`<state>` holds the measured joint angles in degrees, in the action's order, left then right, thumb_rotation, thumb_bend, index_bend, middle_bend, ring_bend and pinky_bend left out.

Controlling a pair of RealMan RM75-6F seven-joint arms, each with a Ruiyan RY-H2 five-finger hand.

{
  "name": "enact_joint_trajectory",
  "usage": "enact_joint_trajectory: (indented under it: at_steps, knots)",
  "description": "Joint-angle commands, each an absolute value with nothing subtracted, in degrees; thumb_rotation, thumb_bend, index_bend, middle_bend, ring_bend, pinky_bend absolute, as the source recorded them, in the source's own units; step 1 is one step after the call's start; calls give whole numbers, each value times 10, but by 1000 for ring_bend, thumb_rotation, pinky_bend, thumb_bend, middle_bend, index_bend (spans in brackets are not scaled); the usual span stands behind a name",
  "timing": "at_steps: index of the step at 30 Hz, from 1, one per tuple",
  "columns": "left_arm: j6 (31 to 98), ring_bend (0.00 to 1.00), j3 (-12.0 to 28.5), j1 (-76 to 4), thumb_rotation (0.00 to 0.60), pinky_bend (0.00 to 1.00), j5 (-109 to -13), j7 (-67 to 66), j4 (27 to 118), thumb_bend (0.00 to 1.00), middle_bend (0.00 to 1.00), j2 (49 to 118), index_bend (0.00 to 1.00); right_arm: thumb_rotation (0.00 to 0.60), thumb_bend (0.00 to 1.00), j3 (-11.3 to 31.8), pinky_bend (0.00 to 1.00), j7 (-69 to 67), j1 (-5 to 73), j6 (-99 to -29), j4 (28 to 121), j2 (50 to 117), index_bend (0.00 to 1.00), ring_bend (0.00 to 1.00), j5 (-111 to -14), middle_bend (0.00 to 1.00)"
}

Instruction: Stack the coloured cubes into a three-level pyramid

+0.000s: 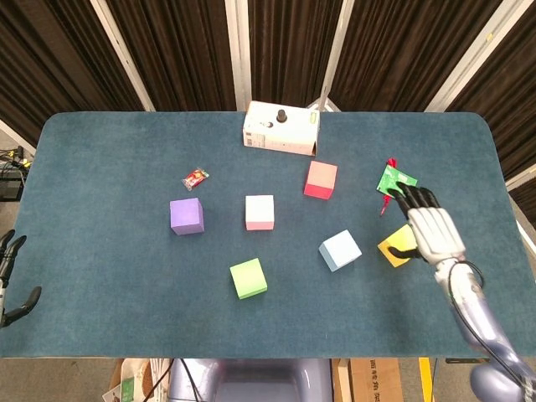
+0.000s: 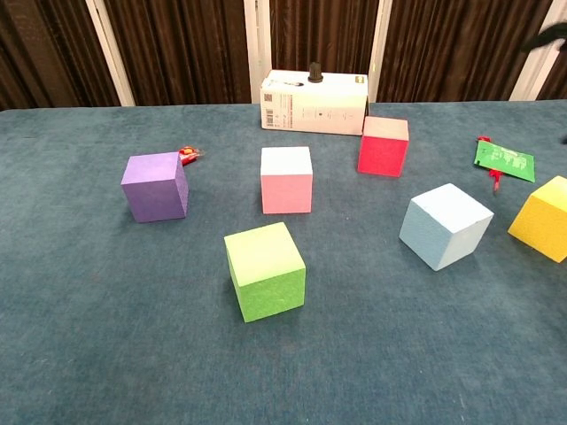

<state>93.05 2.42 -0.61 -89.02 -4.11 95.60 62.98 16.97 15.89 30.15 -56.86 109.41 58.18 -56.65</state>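
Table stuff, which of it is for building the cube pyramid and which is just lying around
For the job: purple cube, pink cube, red cube, green cube, light blue cube, yellow cube.

Lying about: white box, green packet, small red wrapper.

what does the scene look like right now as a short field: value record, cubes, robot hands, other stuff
cubes: purple cube, pink cube, red cube, green cube, light blue cube, yellow cube, all apart on the table
stacked: none yet
right robot hand: open, fingers spread, above the yellow cube, holding nothing
left robot hand: at the table's left edge, open, holding nothing
other items: white box at the far edge, green packet, small red wrapper
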Motion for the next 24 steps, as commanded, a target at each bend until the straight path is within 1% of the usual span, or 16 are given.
enact_joint_trajectory:
  at_steps: [1, 5, 9, 12, 14, 17, 24]
  knots:
    - [931, 0, 25, -6, 600, 0, -889, -49, 956, 390, 0, 634, 45, 600, 182, 211, 0, 237, 419, -526, 1117, 640, 140, 41, -395, 71]
    - [931, 0, 30, -6, 600, 0, -880, -47, 955, 390, 0, 635, 45, 600, 182, 220, 0, 289, 502, -537, 1078, 700, 158, 41, -280, 81]
    - [931, 0, 45, -7, 600, 0, -856, -48, 947, 390, 0, 637, 45, 600, 182, 230, 0, 360, 593, -597, 1020, 778, 169, 42, -157, 99]
    - [928, 0, 53, -7, 600, 0, -839, -55, 942, 390, 0, 640, 45, 600, 182, 239, 0, 384, 632, -609, 984, 813, 169, 41, -91, 99]
    - [923, 0, 55, -9, 600, 0, -831, -61, 941, 390, 0, 642, 45, 600, 182, 243, 0, 391, 648, -608, 959, 829, 169, 41, -64, 99]
    - [915, 0, 57, -13, 600, 0, -824, -65, 939, 390, 0, 643, 45, 600, 182, 246, 0, 396, 663, -606, 925, 848, 172, 42, -47, 100]
    - [909, 0, 63, -15, 600, 0, -812, -67, 936, 390, 0, 644, 45, 600, 182, 254, 0, 405, 694, -617, 845, 893, 191, 41, -33, 123]
